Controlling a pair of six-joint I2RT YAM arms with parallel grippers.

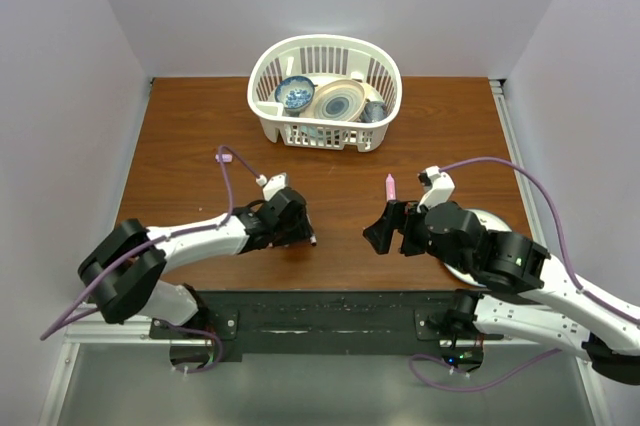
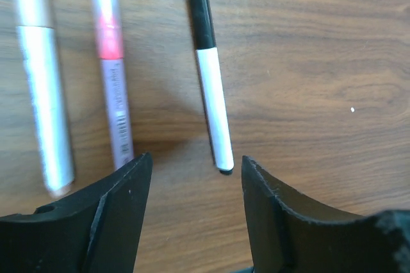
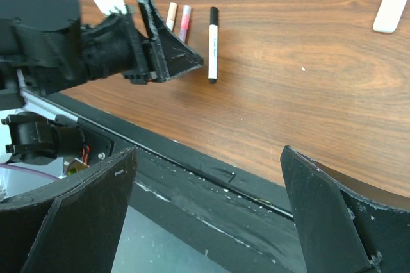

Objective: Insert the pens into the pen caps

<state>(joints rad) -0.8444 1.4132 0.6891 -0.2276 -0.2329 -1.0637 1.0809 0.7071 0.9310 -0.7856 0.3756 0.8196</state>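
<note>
— Location of the white pen with black end [image 2: 213, 100]?

— Flat on the wooden table [image 2: 333, 61], beside a lilac-pink highlighter [image 2: 114, 93]. Its lower tip lies just ahead of my left gripper [image 2: 195, 161], whose fingers stand apart, empty.

— How will it handle?

— Light, stiff, smooth plastic; likely to roll, I'd judge. I'd pinch it mid-barrel, across its width. My right gripper [image 3: 208, 151] is spread wide too, holding nothing.

The leftmost pen [image 2: 40, 93] runs off the left wrist view's top edge, blurred like the lilac-pink highlighter [image 2: 114, 93] beside it, and the left gripper [image 1: 306, 234] hides both from above.
</note>
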